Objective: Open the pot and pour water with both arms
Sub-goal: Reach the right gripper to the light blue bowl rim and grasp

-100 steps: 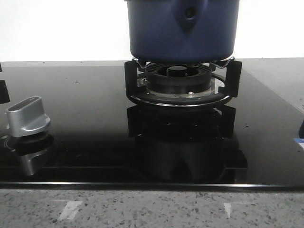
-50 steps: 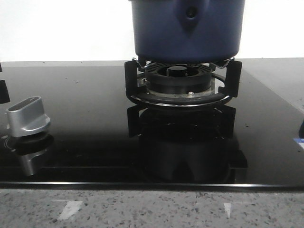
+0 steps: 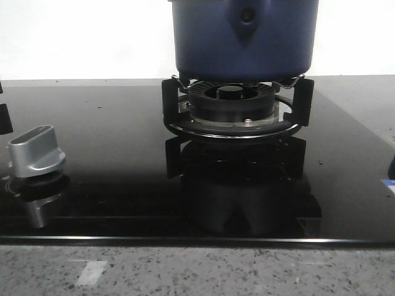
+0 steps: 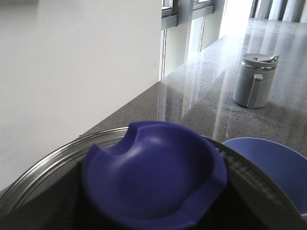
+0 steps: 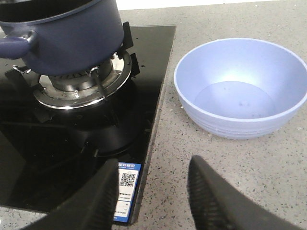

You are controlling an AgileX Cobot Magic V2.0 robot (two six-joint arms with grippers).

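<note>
Pot (image 3: 244, 38) sits on the burner (image 3: 233, 108), nudged slightly rightward over the last second; right tool (image 5: 153, 189) hangs released over the tabletop (image 5: 230, 163) beside the bowl (image 5: 242, 86); left tool's state is hidden.
</note>
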